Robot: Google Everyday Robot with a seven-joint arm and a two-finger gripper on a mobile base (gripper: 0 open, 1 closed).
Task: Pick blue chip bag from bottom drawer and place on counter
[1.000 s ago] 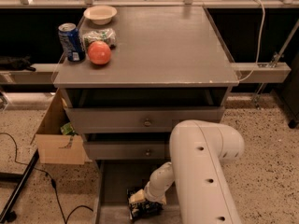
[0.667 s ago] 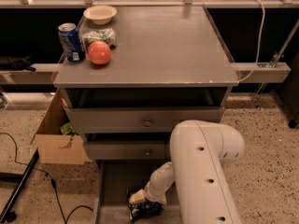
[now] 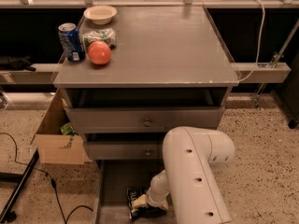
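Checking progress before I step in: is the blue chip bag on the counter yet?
No, the blue chip bag lies in the bottom drawer, with the gripper down at it.

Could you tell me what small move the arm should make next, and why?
Probably a short straight lift, once the grip is sure: the gripper sits low in the bottom drawer, right on the chip bag, which lies on the drawer floor, and the counter is well above.

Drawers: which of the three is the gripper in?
The bottom drawer, lowest and pulled out farthest; the gripper is down inside it at the blue chip bag.
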